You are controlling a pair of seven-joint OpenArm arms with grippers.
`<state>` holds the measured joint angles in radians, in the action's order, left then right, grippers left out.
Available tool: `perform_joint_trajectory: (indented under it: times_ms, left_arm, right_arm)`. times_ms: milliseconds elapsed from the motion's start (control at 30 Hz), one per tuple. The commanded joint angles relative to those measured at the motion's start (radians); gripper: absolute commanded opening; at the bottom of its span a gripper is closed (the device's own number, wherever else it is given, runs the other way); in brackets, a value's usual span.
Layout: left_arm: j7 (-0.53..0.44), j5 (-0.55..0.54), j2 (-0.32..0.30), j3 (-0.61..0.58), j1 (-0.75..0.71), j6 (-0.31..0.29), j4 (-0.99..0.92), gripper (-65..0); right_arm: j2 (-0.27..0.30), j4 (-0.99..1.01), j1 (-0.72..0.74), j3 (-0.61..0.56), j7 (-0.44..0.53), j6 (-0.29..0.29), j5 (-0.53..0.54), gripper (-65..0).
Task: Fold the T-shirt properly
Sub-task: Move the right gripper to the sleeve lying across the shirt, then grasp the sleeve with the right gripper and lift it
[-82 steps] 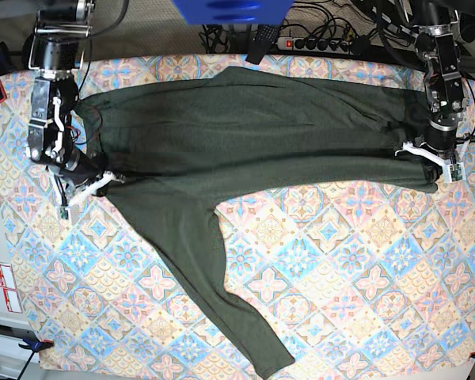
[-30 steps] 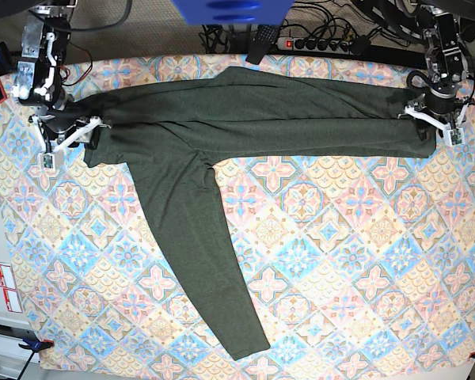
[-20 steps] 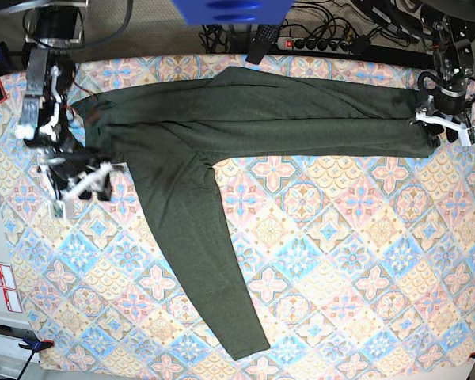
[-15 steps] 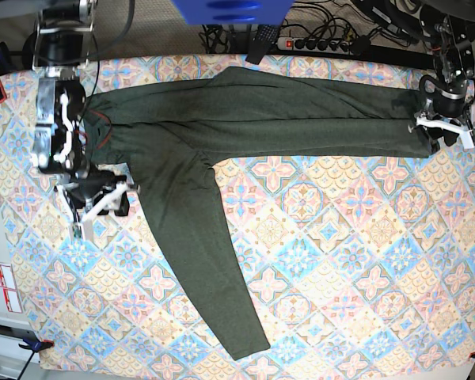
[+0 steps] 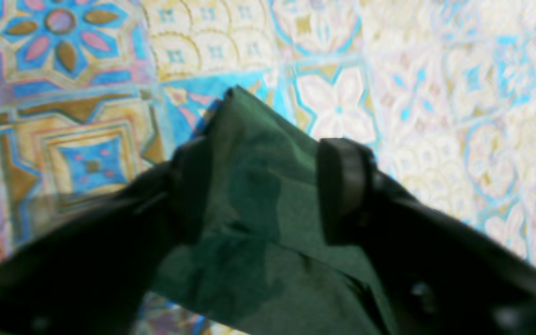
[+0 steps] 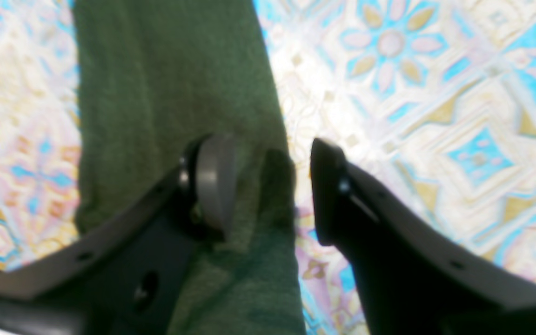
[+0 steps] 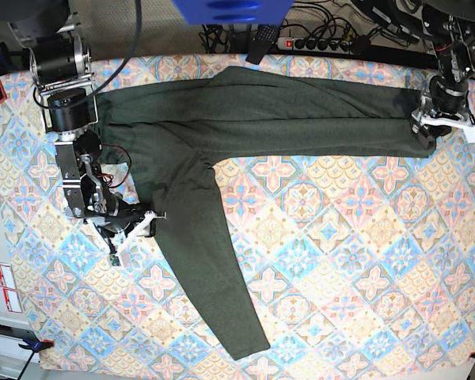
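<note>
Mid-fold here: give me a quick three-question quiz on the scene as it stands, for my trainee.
1. Which gripper stands over the edge of the sleeve of the shirt? A: left. B: right.
2. True or false: the left gripper is clamped shut.
3. Fill in: the jaws of the right gripper are ____.

Key: 1 B; 2 false, its jaws stand apart with a shirt corner between them; 3 open.

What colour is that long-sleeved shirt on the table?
Dark olive green, plain and unprinted; the shirt shows best in the base view.
</note>
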<state>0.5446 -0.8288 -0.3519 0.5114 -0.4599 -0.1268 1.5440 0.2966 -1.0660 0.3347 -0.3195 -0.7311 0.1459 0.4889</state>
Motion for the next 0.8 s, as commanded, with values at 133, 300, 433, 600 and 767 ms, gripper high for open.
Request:
perform_joint_trajectory:
  times_ms: [133,300,433,600,767]
  left_arm:
    - [-0.011,-0.037,-0.022,0.019,-0.004,-0.004,0.017,-21.3]
    - [-0.011,-0.036,-0.022,0.014,-0.006,-0.004,0.017,-21.3]
    - [-0.011,-0.036,-0.022,0.014,-0.007,-0.004,0.017,-21.4]
    - [-0.011,-0.036,-0.022,0.014,-0.007,-0.004,0.017,-21.4]
    - [-0.011,-0.036,-0.022,0.014,-0.023,-0.004,0.017,-21.4]
  right_arm:
    - [0.008,0.116,0.119,-0.082,0.084,0.002,0.006,-39.0]
    - [-0.012,0.201,0.172,-0.163,0.141,0.002,0.006,-39.0]
    - [-0.075,0.269,0.2,-0.191,0.179,0.002,-0.042,-39.0]
    - [-0.15,0.335,0.2,-0.189,0.222,0.002,-0.235,-39.0]
    - [-0.19,0.344,0.198,-0.186,0.258,0.002,-0.391,-39.0]
